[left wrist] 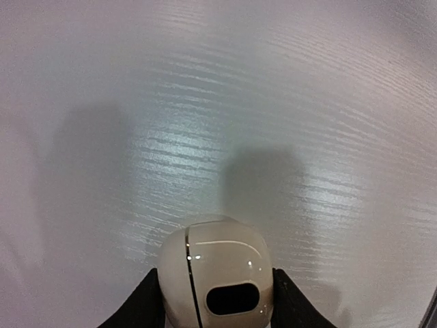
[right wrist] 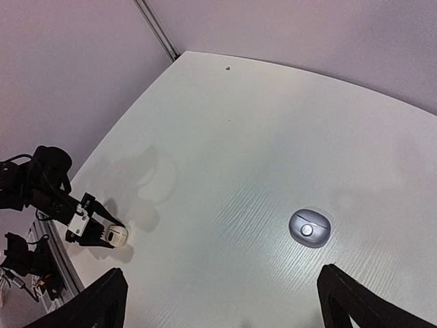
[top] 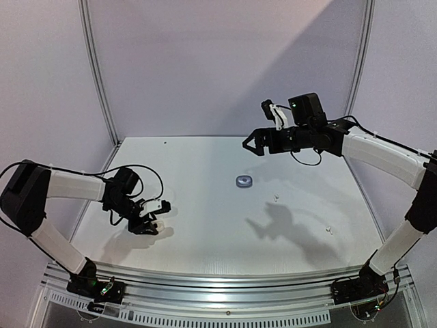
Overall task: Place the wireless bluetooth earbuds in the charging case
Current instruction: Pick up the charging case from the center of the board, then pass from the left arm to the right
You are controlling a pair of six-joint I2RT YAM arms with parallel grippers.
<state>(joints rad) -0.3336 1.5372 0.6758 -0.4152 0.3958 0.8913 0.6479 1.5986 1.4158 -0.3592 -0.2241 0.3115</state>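
near left, the left gripper (top: 147, 225) sits low on the table (top: 205, 239), fingers (left wrist: 145, 304) pressed to both sides of the white case (left wrist: 217, 273), likely steadying it for loading. two tiny white earbuds (top: 275, 198) lie loose on the right, well apart from it. the grey case (top: 244, 181) waits at centre. farthest, the right gripper (top: 251, 145) hangs high, jaws wide and empty.

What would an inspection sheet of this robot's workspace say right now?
Surface: white table, faint wood grain.
Job's things: white charging case near left; grey-purple charging case mid-table; two tiny white earbuds loose to its right.
Clutter: dark speck near far edge.
End effectors: left end effector grips the white charging case; right end effector open, raised.
Cables: black cables loop beside both arms.
Surroundings: pale walls, metal posts.
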